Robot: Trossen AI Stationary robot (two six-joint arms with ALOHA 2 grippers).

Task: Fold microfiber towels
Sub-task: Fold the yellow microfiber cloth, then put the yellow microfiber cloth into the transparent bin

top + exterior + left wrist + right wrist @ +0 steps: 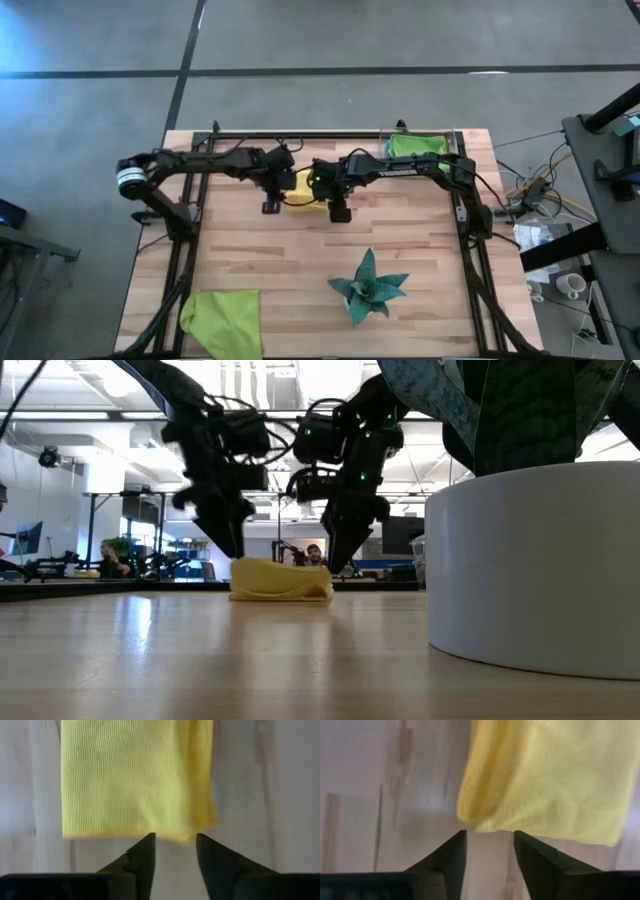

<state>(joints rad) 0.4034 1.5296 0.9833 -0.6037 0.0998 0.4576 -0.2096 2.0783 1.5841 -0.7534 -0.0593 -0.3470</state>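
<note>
At the bench's near left corner a lime green towel [222, 318] is spread loosely, well apart from both arms. Further along, near the middle of the far edge, the left tool [271, 205] is held just over the left end of the yellow towel [305, 192], with its fingers [141, 857] parted and nothing between them; in the left wrist view the towel's hemmed edge lies just ahead of the fingertips, not pinched. The yellow towel is seen as a low folded bundle, its long axis running left to right between the two tools, resting on the bench [280, 270]. At its right end the right tool [339, 211] is likewise spread and empty, with the rolled edge of the cloth just beyond its tips in the right wrist view. Both tools stand about equally near, one at each end, so either could take an edge; the cloth is judged released and its fold largely made. Nearer the front edge, right of centre, a dark teal spiky object [368, 288] stands. At the far right corner a second lime green towel [417, 144] lies folded.
</note>
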